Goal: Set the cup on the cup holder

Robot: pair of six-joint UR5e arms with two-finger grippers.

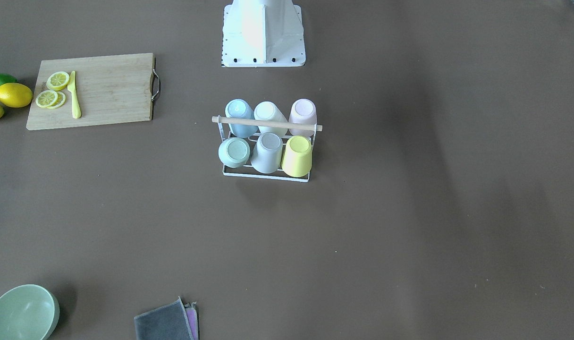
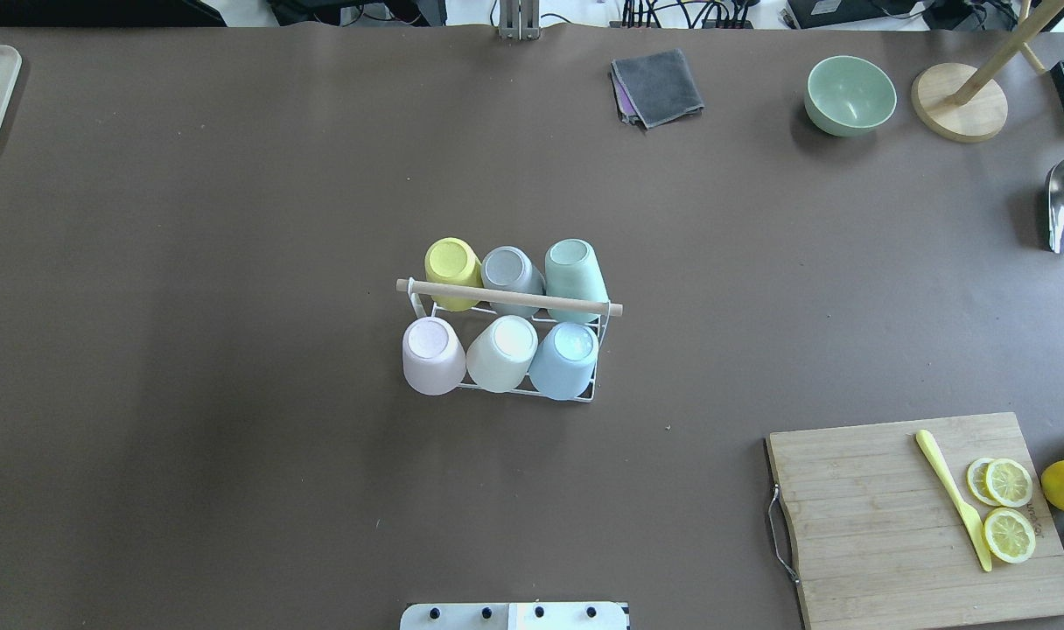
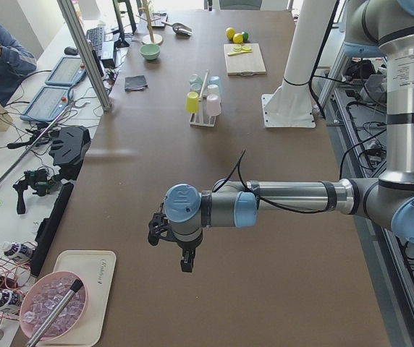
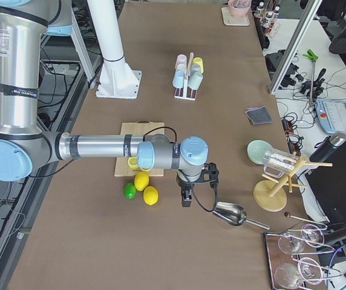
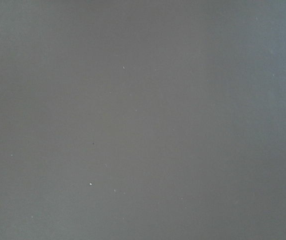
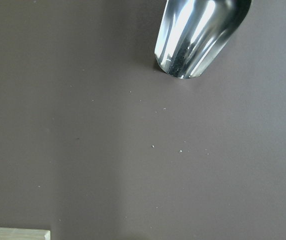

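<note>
Near the middle of the brown surface (image 2: 191,219) stands the small white wire cup holder with a light wooden rod across its top (image 2: 509,297). Six cups sit upside down on its prongs, three on each side of the rod.

From left to right, the far row has the yellow cup (image 2: 451,267), the grey cup (image 2: 507,271) and the green cup (image 2: 571,267). The near row has the pink cup (image 2: 431,350), the white cup (image 2: 503,350) and the blue cup (image 2: 567,354).

The left pincer (image 3: 169,249) hangs over bare surface, far to the left and well apart from the cup holder. The right pincer (image 4: 198,188) hangs over the surface far to the right, near the shiny metal scoop (image 6: 198,35) and the yellow lemons (image 4: 146,187). Both show only from the side, so I cannot tell how wide they are open, but they hold nothing.

On the near right lies the wooden cutting board (image 2: 864,525) with the lemon slices (image 2: 1009,512) and the yellow toy knife (image 2: 952,499). On the far right are the pale green bowl (image 2: 850,94) and the folded grey cloth (image 2: 659,83).
</note>
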